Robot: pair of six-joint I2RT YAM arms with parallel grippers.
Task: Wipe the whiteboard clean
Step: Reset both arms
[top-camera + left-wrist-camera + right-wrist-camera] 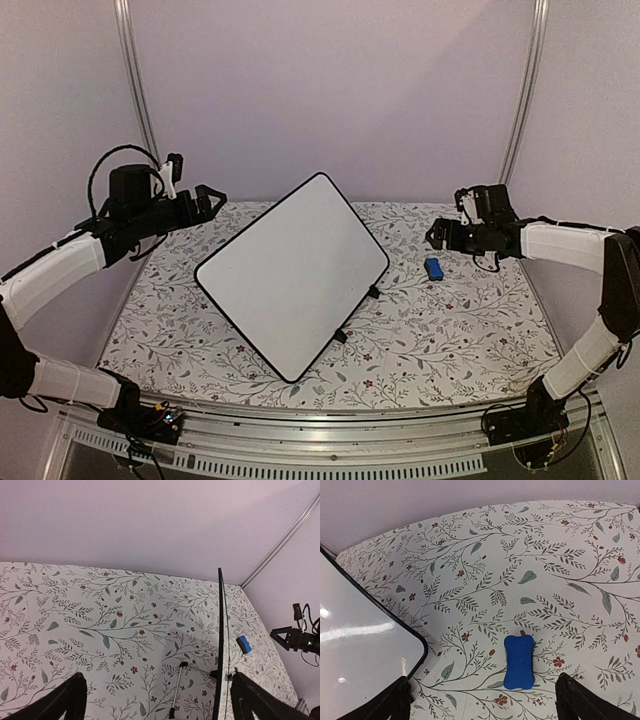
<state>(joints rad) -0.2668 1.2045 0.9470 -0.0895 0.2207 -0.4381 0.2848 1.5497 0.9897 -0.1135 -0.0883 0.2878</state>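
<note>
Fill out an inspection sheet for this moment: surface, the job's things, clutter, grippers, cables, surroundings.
Surface: floral cloth covers the table.
Job's things: whiteboard sits diagonally at centre, face blank; blue eraser lies flat on the cloth to its right, apart from it.
Clutter: nothing seen.
Grippers: left gripper open, empty, raised near the board's far-left edge; right gripper open, empty, above the eraser.
Cables: black cable loops above the left wrist; loose wires at both bases.
Surroundings: plain pale walls, metal posts in the far corners.
</note>
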